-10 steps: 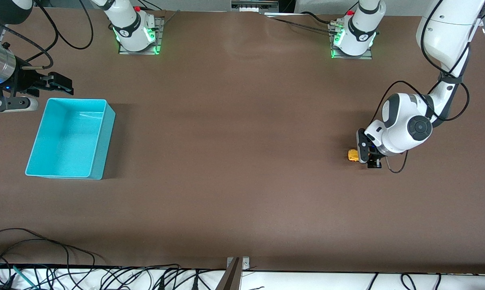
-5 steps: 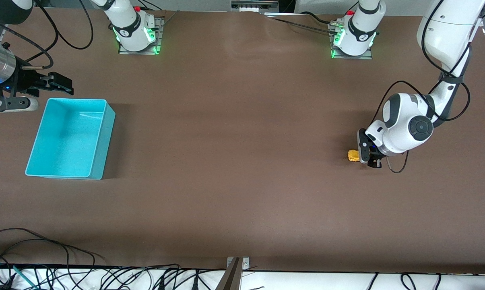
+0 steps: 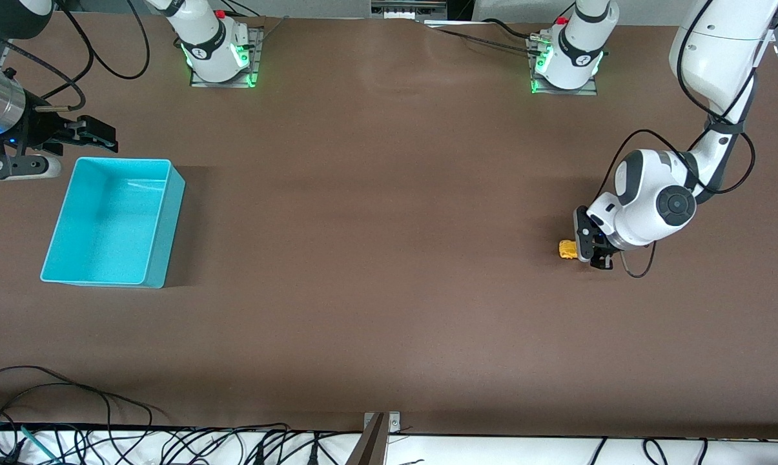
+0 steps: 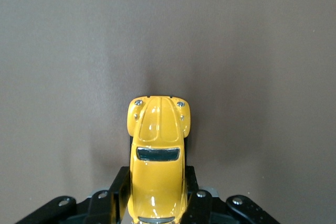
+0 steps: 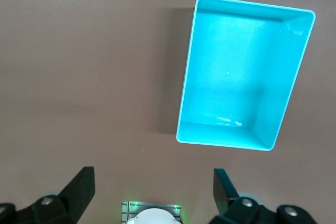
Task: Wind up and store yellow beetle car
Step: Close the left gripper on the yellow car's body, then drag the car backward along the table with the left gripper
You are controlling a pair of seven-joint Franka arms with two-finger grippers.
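- Front view: the left end effector [image 3: 586, 250] sits low at the left arm's end of the brown table [image 3: 389, 258], its black fingers closed on the rear of the yellow beetle car [image 3: 567, 248].
- Left wrist view: the yellow beetle car [image 4: 157, 156] shows a glossy, rounded body with a domed hood, a dark curved window and two small silver headlights; its nose points away from the black fingers [image 4: 118, 192] that press against both of its sides.
- The car's wheels appear to rest on the table's matte, slightly grainy surface; whether it is lifted off cannot be told.
- The left arm's glossy white joint [image 3: 653, 200] bulges above the car, with a black cable [image 3: 634, 139] looping around it.
- Front view: the right end effector [image 3: 95, 132] hangs in the air at the right arm's end of the table, just beside the turquoise bin's corner farthest from the camera, and waits there.
- Right wrist view: the right end effector [image 5: 155, 182] has its two dark, wedge-shaped fingertips [image 5: 84, 182] spread wide apart with nothing between them.
- The turquoise bin [image 3: 163, 219] is a smooth plastic rectangle with straight walls and a thin, pale rim; light glints off its floor.
- The bin stands well apart from the car, at the other end of the table.
- Both arm bases [image 3: 217, 55] are glossy white, ringed with green light, bolted on metal plates along the table's edge farthest from the camera.
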